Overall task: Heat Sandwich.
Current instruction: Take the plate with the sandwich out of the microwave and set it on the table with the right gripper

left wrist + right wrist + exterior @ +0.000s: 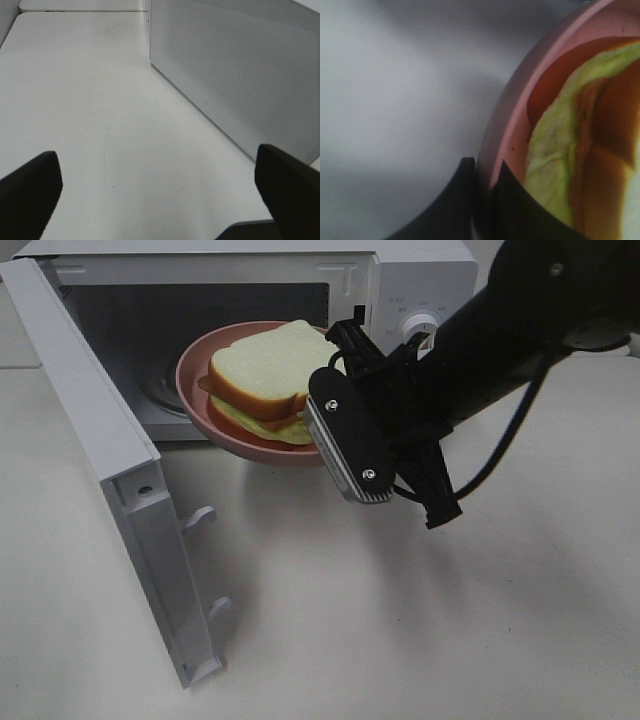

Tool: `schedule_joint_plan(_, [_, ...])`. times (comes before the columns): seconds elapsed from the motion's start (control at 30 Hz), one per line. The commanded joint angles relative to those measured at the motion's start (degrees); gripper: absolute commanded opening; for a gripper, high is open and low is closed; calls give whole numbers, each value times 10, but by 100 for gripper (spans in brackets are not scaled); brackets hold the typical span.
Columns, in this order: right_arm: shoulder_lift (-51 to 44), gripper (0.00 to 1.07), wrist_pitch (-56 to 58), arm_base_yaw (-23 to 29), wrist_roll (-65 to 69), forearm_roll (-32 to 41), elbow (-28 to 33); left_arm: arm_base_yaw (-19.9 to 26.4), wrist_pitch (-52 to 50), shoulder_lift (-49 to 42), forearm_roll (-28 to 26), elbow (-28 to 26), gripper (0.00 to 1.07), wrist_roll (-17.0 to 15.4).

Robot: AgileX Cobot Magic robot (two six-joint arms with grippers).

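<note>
The sandwich (262, 375), white bread with tan crust and green and red filling, lies on a round pink plate (200, 365). My right gripper (322, 430) is shut on the plate's near rim and holds it tilted at the microwave's (420, 285) open mouth, partly inside. In the right wrist view the fingers (457, 200) pinch the pink rim (505, 115), with the green filling (555, 150) close by. My left gripper (160, 200) is open and empty above the table, beside the outside of the microwave door (240, 75); it is out of the exterior view.
The microwave door (110, 470) stands open to the left, swung out over the white table (400, 620). The control knob (420, 325) is on the microwave's right panel, just behind my right arm.
</note>
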Motion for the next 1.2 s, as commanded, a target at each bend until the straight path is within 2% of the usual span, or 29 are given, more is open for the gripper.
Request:
schedule_joint_plan(0.03, [-46,0,-14,-3,-4,4,36,1,-6,-9,-1,2,98,-3])
schedule_joint_plan(0.3, [-109,0,-13,-3,3,3,99,1,-6,-9,-1,2,98,-3])
schedule_joint_plan(0.5, [-176,0,-11,-3,48,-33,155,1,-6,-9,-1,2,98,-3])
schedule_joint_plan(0.73, [-241,0,22,-3,112,-94,187,1,-6,-9,-1,2,98,-3])
schedule_joint_plan(1.2, [-366,0,57,-3,172,-131,274,1,-6,-9,-1,2,98,-3])
